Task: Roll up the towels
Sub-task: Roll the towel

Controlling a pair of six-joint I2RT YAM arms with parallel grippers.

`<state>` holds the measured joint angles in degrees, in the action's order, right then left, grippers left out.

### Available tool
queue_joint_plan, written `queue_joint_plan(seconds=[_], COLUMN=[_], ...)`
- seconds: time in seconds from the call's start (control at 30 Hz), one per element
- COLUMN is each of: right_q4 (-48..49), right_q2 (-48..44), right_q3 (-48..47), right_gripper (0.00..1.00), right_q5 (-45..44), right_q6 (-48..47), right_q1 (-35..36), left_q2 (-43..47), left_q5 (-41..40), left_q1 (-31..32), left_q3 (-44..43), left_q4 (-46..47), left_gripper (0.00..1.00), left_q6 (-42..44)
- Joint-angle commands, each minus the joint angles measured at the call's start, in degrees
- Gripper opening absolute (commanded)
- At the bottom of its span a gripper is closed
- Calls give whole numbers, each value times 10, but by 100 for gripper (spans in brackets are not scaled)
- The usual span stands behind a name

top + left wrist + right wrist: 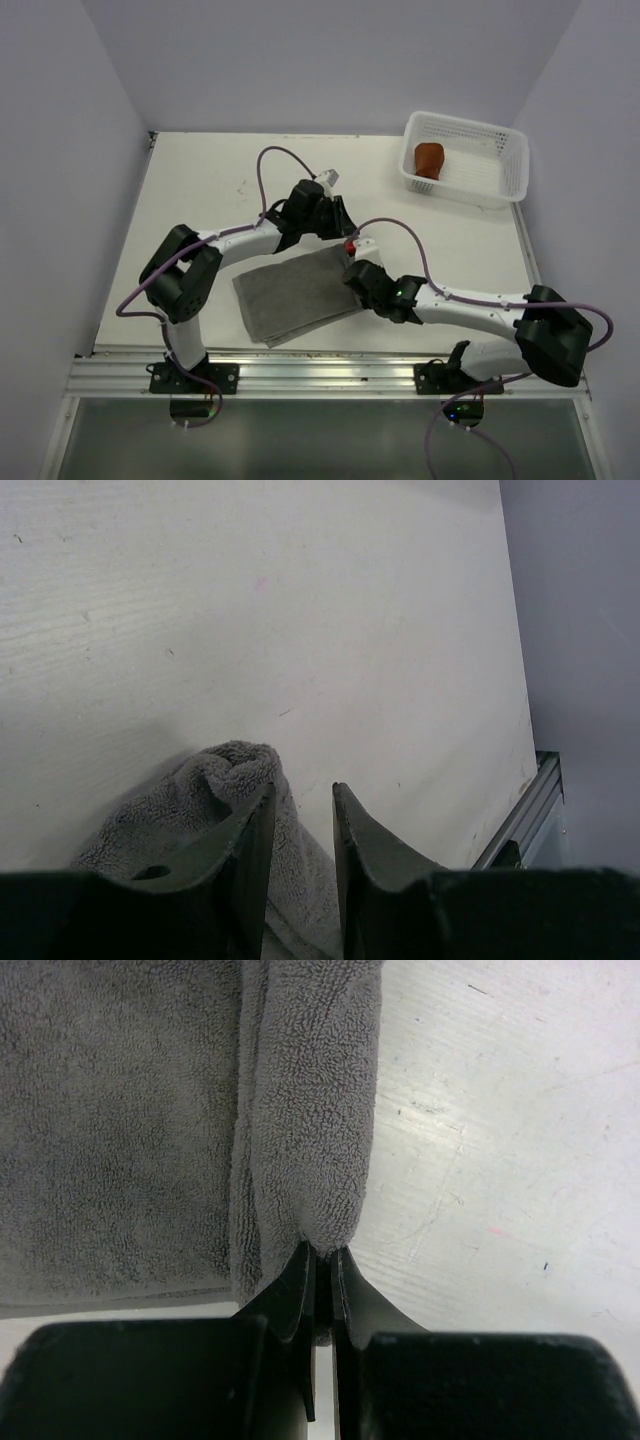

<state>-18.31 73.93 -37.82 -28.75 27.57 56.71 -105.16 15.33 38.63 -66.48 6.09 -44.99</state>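
The grey towel [290,295] lies flat on the table between the two arms, with its right edge folded over into a thick lip [310,1110]. My right gripper [352,270] [323,1252] is shut on the near end of that lip. My left gripper [343,222] [303,788] stands at the towel's far right corner with its jaws a little apart. A bunched corner of the towel [225,780] rests against the outside of its left finger, and cloth shows low in the gap. The rust-brown towel [430,158] sits rolled inside the basket.
The white mesh basket [490,170] stands at the table's back right corner. A metal rail [320,375] [530,810] runs along the near edge where both arm bases are bolted. Pale walls close in the left, back and right.
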Motion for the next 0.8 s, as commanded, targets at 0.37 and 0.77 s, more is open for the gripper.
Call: queue_joint_plan(seconds=[0.37, 0.77], right_q4=[-130, -230], right_q2=[182, 311], right_q3=[-159, -267], right_gripper=[0, 0], right_q5=[-211, -244], right_q6=[30, 36], right_q1=[139, 179], left_q2=[40, 54], left_q5=[26, 55], left_q1=[-7, -8], left_q3=[-3, 54], left_q4=[-13, 16], left_gripper=[32, 29], left_q6=[-19, -18])
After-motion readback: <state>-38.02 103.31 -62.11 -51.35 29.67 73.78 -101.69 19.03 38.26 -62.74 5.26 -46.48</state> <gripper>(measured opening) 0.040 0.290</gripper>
